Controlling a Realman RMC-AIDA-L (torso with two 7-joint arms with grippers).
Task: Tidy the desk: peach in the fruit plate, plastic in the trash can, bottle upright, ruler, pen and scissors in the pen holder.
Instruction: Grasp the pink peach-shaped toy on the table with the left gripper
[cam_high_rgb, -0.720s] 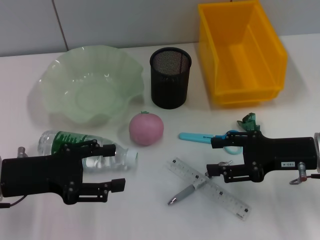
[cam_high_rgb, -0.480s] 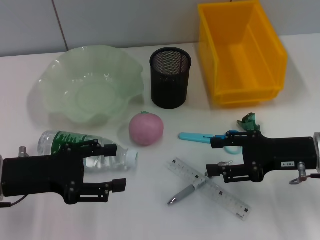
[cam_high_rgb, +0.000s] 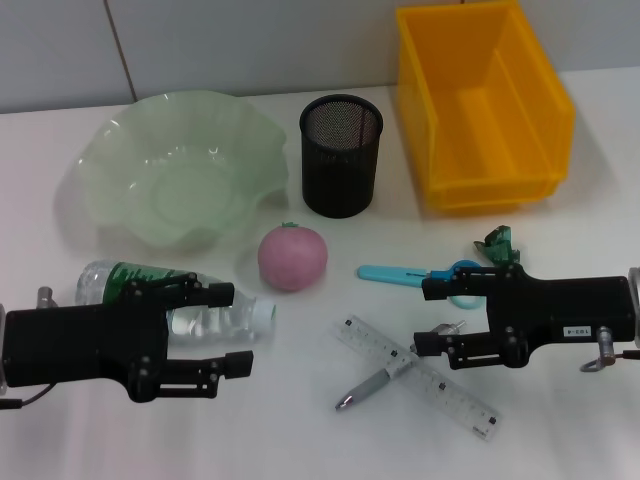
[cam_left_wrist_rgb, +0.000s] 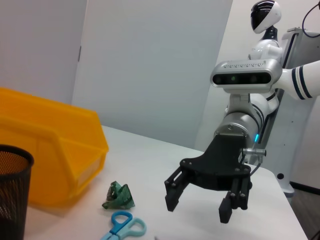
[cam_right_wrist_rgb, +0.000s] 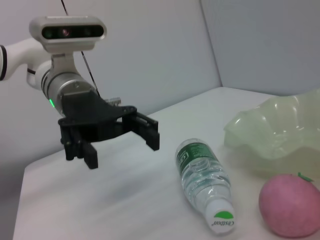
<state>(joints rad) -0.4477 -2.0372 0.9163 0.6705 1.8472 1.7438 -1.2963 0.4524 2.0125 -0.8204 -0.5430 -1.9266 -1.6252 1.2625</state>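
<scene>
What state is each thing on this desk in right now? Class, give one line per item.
bottle: lying on its side, capped.
peach: on the desk, outside the fruit plate.
fruit plate: empty.
pen holder: upright, empty.
trash can: empty.
plastic: crumpled on the desk.
scissors: lying flat.
ruler: flat, under the pen.
pen: lying partly over the ruler.
left gripper: open, empty.
right gripper: open, empty.

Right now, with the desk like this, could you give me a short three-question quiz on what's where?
1. True or false: the bottle stands upright.
2. What lies across the ruler: A the pen, B the scissors, C the peach?
3. What is inside the yellow trash can?

Key
1. False, it lies on its side beside the open left pincer.
2. A.
3. Nothing visible; the green plastic sits beyond the open right pincer.
</scene>
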